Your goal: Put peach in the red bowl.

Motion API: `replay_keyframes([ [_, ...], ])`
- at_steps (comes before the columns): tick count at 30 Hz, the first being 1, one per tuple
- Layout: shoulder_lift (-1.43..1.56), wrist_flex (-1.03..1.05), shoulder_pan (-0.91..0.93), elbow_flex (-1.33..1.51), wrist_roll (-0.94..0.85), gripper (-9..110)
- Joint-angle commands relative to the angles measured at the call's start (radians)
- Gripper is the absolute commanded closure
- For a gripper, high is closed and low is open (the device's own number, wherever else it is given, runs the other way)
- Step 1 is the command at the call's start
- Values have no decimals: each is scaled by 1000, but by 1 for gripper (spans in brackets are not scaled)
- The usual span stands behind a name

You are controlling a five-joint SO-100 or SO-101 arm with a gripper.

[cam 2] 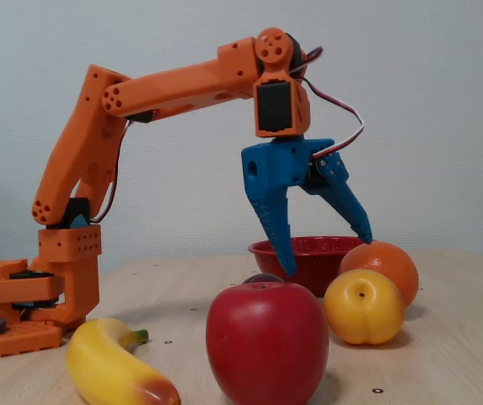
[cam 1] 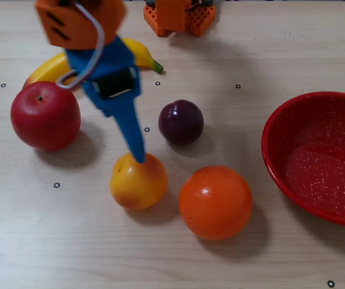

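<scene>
The peach [cam 1: 138, 183] lies on the table between the red apple and the orange; it also shows in the side fixed view [cam 2: 363, 305]. The red bowl [cam 1: 274, 150] sits empty at the right edge and stands behind the fruit in the side fixed view [cam 2: 321, 266]. My blue gripper [cam 1: 129, 135] hangs in the air over the peach's far side, one fingertip [cam 1: 139, 158] showing just above it. Seen from the side, the gripper [cam 2: 326, 253] is open wide and holds nothing; its fingers are apart from the peach.
A red apple [cam 1: 44, 115] lies left of the peach, a dark plum [cam 1: 180, 121] behind it and an orange [cam 1: 215, 202] to its right. A banana [cam 1: 139, 54] lies near the arm's orange base [cam 1: 178, 15].
</scene>
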Motion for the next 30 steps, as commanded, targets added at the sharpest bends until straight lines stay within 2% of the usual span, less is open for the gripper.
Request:
replay_keyframes([
  [1, 156, 20, -26, -103, 91, 57],
  [7, 138, -11, -55, -84, 265, 52],
  [10, 109, -9, -67, -84, 298, 50],
  [30, -67, -75, -84, -156, 344, 49],
])
